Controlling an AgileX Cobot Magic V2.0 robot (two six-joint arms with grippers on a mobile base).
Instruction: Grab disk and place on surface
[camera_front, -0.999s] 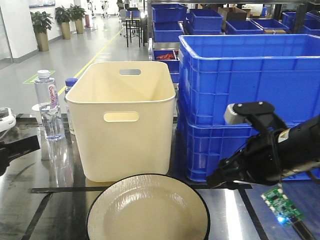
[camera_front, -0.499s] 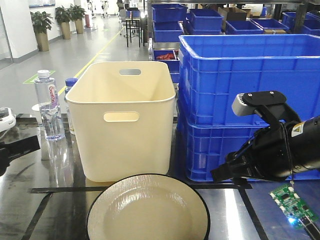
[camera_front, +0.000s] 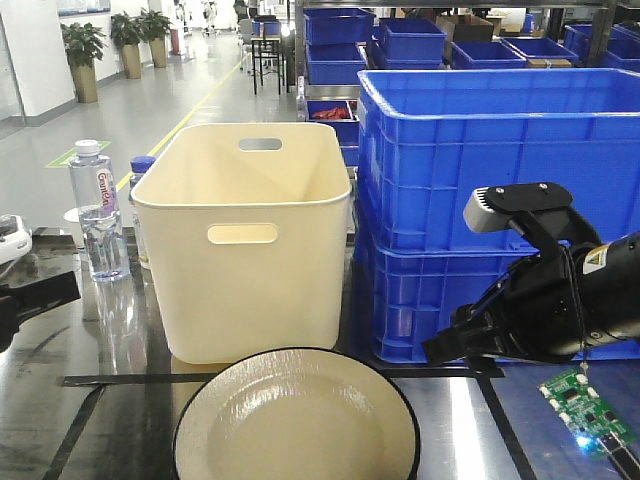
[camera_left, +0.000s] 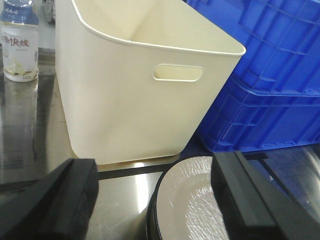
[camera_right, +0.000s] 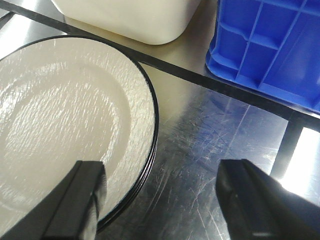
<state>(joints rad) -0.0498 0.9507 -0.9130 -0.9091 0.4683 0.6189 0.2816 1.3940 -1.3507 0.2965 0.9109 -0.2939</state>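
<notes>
— What is altered in the front view?

— Since a second ago the right arm (camera_front: 545, 300) is seen shifted rightward and slightly higher, with its green circuit board (camera_front: 585, 405) carried along; against the half-second-old picture, almost nothing is changed. The arm is judged to be settled beside the disk rather than closing on it.

— And the disk itself?

— The disk (camera_front: 296, 420), a cream plate rimmed in black, is left lying on the counter (camera_front: 120, 400) in front of the cream bin (camera_front: 245, 240), untouched. In the right wrist view it appears stacked on other plates, though that cannot be confirmed. The grab is judged not yet begun.

— How are the jaws held?

— The right gripper (camera_right: 160, 200) is held spread wide, one jaw over the plate's rim, the other over bare counter. The left gripper (camera_left: 150, 200) is likewise parted, nothing between its jaws, the plate's edge seen beyond them.

— The surface, the room?

— A glossy steel counter, scratched and mirror-like, crossed by thin seam lines. Stacked blue crates (camera_front: 500, 200) are set at the right, a water bottle (camera_front: 95, 210) at the left. Behind, a warehouse aisle is seen, with potted plants (camera_front: 82, 55) and more blue bins on shelving (camera_front: 400, 40).
</notes>
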